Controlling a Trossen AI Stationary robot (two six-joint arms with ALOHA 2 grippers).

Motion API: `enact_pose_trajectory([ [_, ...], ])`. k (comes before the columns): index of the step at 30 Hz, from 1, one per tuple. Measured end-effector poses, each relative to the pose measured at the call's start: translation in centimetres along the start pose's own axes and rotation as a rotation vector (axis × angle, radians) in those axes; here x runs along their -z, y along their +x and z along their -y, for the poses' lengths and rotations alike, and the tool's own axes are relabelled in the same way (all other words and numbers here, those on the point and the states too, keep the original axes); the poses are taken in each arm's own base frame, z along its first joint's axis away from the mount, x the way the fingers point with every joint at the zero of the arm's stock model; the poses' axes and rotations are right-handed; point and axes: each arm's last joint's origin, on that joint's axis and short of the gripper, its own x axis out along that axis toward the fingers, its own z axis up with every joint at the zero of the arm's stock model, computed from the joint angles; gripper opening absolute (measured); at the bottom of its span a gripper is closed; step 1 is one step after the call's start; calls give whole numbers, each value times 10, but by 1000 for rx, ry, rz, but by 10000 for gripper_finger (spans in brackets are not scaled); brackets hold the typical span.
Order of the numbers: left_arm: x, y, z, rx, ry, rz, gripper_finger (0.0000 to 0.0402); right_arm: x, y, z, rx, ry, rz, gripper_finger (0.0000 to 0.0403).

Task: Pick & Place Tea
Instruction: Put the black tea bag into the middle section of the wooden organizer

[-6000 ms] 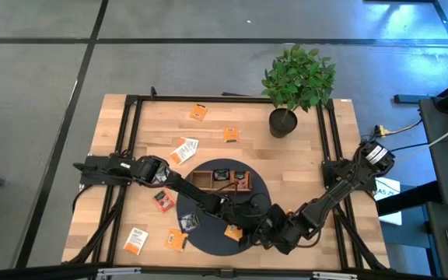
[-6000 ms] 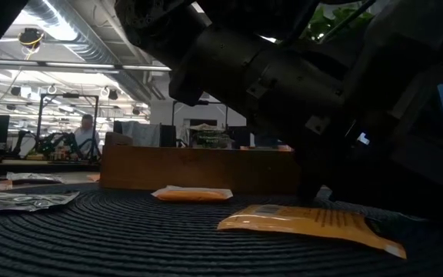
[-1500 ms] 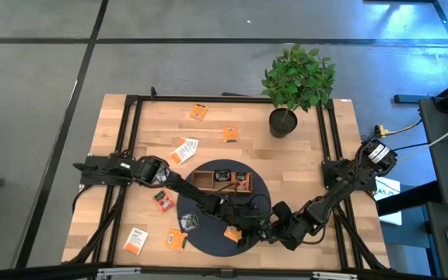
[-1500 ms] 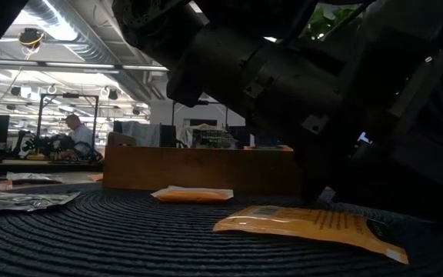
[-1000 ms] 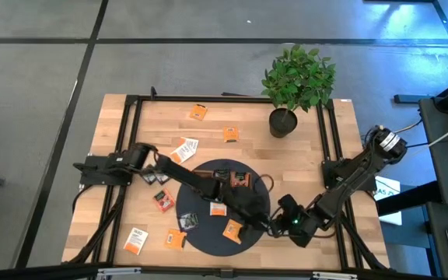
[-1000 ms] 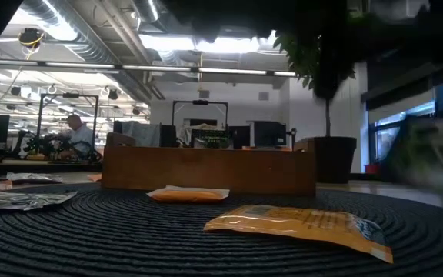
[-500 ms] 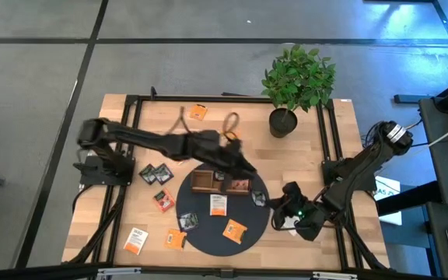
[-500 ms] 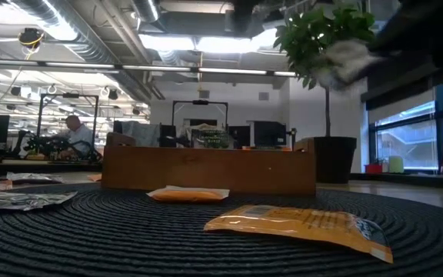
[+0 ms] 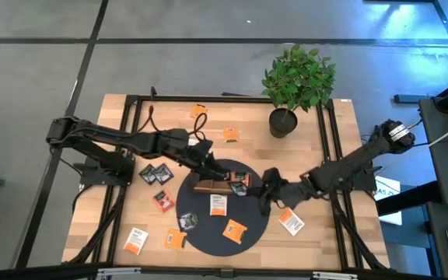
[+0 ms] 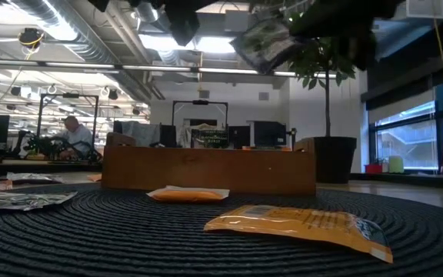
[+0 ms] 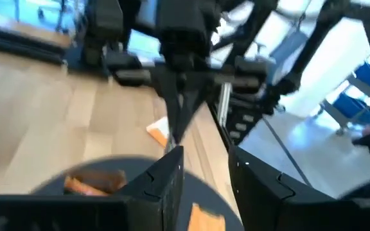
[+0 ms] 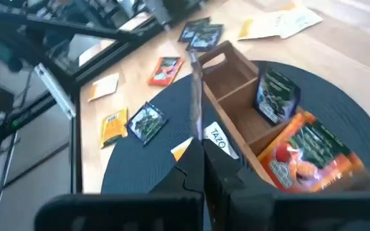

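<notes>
Two sachets sit in the tray (image 9: 222, 180); many lie loose around. Right hand (image 9: 264, 185), at its 3 o'clock, pinches a sachet (image 12: 196, 96); left hand (image 9: 210, 167) spread

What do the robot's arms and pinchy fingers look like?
Both arms are dark, nearly black, built from slim jointed segments. The left gripper has two flat, angular black fingers. The right gripper has narrow black fingers too. A pale round cap sits on the right arm.
</notes>
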Motion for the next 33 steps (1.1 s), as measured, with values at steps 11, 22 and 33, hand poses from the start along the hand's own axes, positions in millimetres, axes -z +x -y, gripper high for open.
enact_pose_trajectory([
  [11,13,-3,-9,-57,-22,-141,120,-21,11,11,-98,-72,-19,0],
  [22,12,-2,-9,-58,-11,-131,120,-25,13,12,-101,-106,10,0],
  [33,12,-2,-9,-63,-38,-128,120,-38,17,19,-120,-127,54,0],
])
